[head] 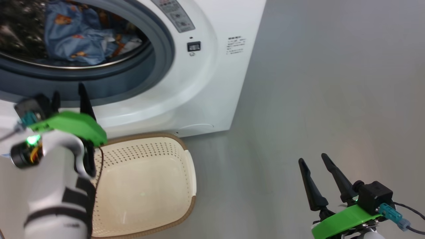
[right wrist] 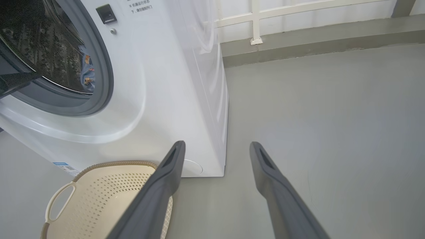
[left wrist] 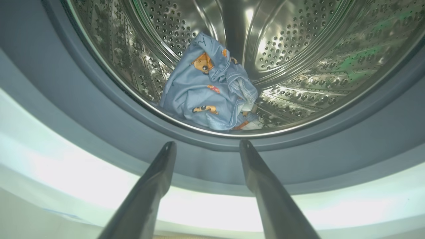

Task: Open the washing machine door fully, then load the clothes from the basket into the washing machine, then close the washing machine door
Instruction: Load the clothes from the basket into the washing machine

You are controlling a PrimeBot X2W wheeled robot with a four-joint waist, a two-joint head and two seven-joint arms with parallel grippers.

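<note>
The washing machine door [right wrist: 10,79] is seen at the left, nearer the left gripper [left wrist: 207,143], which is spread wide and empty.

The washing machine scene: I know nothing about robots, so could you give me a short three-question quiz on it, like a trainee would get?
1. True or false: the basket has no laundry lying in it.
2. Where are the clothes? A: inside the drum of the washing machine. B: in the basket. C: draped over the basket's handle.
3. Fill in the gap: the left pincer and the right pincer both have their jaws standing ____.

Key: 1 true; 2 A; 3 open.
</note>
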